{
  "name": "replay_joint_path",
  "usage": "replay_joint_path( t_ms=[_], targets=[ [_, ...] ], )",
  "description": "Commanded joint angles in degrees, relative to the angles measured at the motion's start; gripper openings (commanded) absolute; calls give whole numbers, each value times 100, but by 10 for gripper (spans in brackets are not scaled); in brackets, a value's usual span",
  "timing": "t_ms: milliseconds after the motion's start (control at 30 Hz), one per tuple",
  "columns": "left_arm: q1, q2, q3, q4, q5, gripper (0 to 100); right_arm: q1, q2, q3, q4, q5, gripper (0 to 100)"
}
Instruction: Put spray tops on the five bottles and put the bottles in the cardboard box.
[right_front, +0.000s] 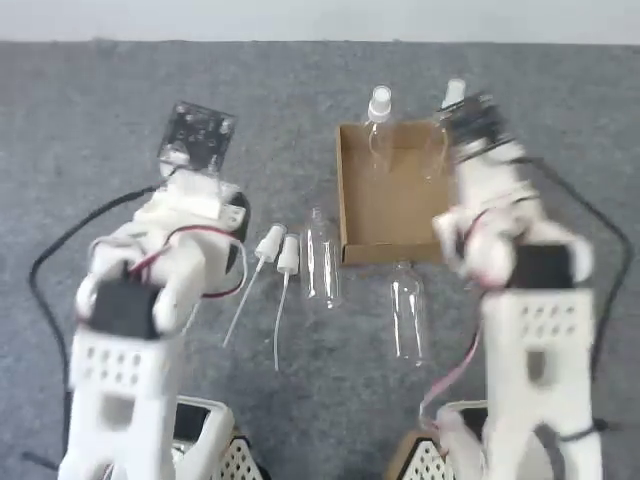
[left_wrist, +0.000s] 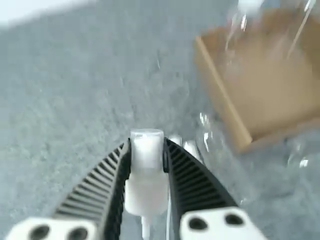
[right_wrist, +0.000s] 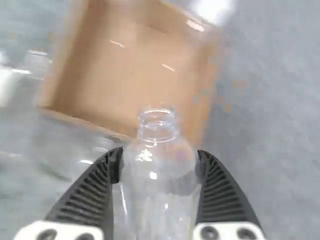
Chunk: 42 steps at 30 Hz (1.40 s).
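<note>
A spray top (left_wrist: 146, 170) is gripped lengthwise in the left claw (left_wrist: 146, 144), while the open bottle (right_wrist: 159, 130) — off to that claw's right — is clamped in the right claw (right_wrist: 159, 151), neck pointing outward.

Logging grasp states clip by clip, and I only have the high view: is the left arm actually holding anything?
Observer: Yes. The left gripper is shut on a white spray top.
Operator: And the right arm?
Observer: The right gripper is shut on a clear bottle.
Operator: Is that bottle capped?
Observer: No. Its neck is open and points toward the cardboard box.
</note>
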Motion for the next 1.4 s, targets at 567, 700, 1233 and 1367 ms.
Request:
replay_joint_path(
  t_ms=[567,700,1233,1367],
  targets=[
    [-9,-2637,4,-2497,2347,11,-3960,-576,2444,-3468,-1064,20],
    [-18,-2611,681,-3226,2760,10,-3969,-576,2558,-3644,-1099,20],
    [-26,-2558,2114,-5029,2796,10,-3969,-576,2567,-3609,-1108,20],
    [-193,-2145,2105,-5292,2822,10,-3969,-576,2567,-3618,-1108,20]
  ],
)
